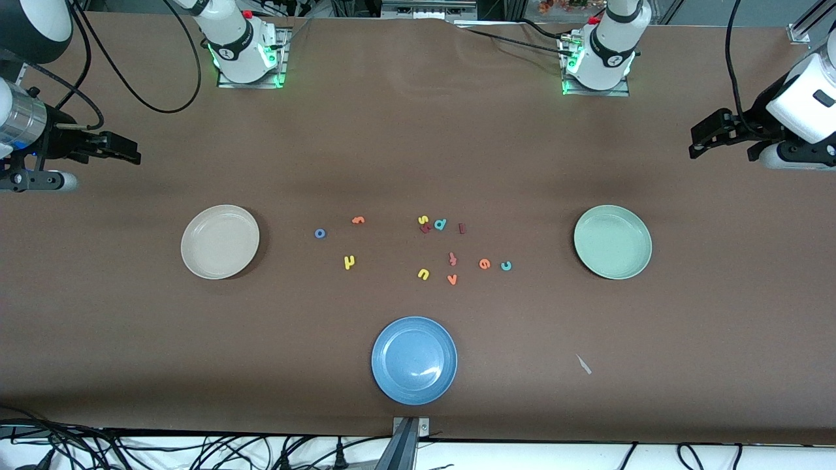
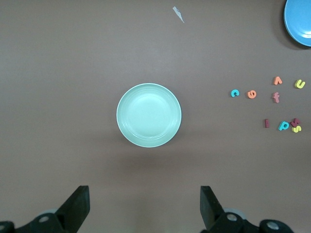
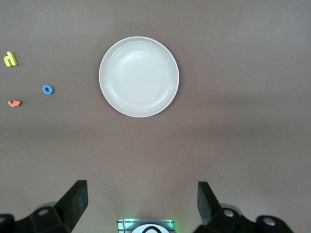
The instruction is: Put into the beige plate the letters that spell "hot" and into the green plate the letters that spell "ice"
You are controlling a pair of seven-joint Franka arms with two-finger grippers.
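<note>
The beige plate (image 1: 220, 241) (image 3: 139, 76) lies bare toward the right arm's end, the green plate (image 1: 612, 241) (image 2: 148, 115) bare toward the left arm's end. Between them lie the blue o (image 1: 320, 233) (image 3: 47, 89), orange t (image 1: 358, 220) (image 3: 15, 103), yellow h (image 1: 349, 262) (image 3: 10, 59), maroon i (image 1: 462, 228) (image 2: 266, 123), orange e (image 1: 484, 264) (image 2: 251, 94) and teal c (image 1: 506, 266) (image 2: 235, 93). My right gripper (image 1: 117, 150) (image 3: 142, 204) hangs open high over its table end. My left gripper (image 1: 708, 134) (image 2: 145, 206) hangs open over the other end. Neither holds anything.
A blue plate (image 1: 414, 360) sits nearest the front camera. Among the letters lie a yellow s (image 1: 422, 220), teal d (image 1: 440, 224), yellow u (image 1: 423, 274), orange v (image 1: 452, 279) and reddish hooked letters (image 1: 452, 258). A small pale scrap (image 1: 583, 364) lies nearer the camera than the green plate.
</note>
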